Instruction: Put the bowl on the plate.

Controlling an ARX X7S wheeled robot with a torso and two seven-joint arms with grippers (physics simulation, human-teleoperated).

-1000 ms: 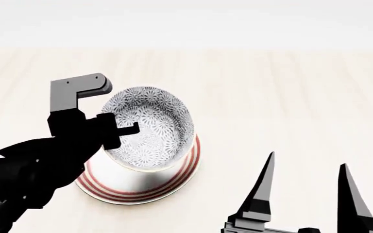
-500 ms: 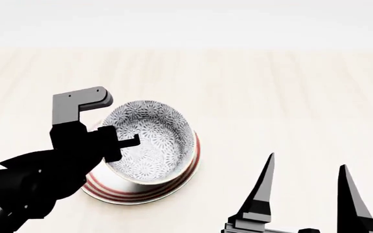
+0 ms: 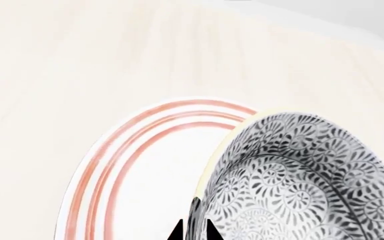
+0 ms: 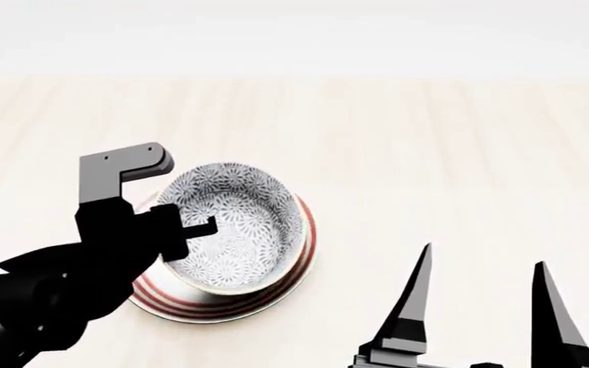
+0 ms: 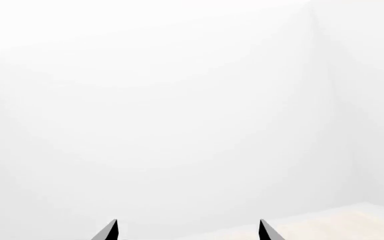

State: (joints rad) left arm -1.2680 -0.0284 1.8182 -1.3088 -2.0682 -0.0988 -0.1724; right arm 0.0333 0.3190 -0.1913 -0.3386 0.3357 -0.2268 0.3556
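Left gripper [image 4: 187,230] pinches the bowl [image 4: 235,224] rim at nine o'clock; bowl sits over the plate [image 4: 177,295]. Right gripper [image 4: 484,307], at four o'clock, has fingers spread, empty.

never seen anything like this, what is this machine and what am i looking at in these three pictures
These are computer-simulated renders of a two-armed robot, steered by a person. One picture looks down from its head; the other two come from small cameras near each arm's gripper, a two-fingered claw.

On a pale wooden table lies a white plate with red rings. The left gripper pinches the rim of a grey-blue flowered bowl, holding it over the plate; whether the bowl rests on it is unclear. The left wrist picture shows bowl and plate close up.

The right gripper is open and idle, its camera showing mostly blank white.
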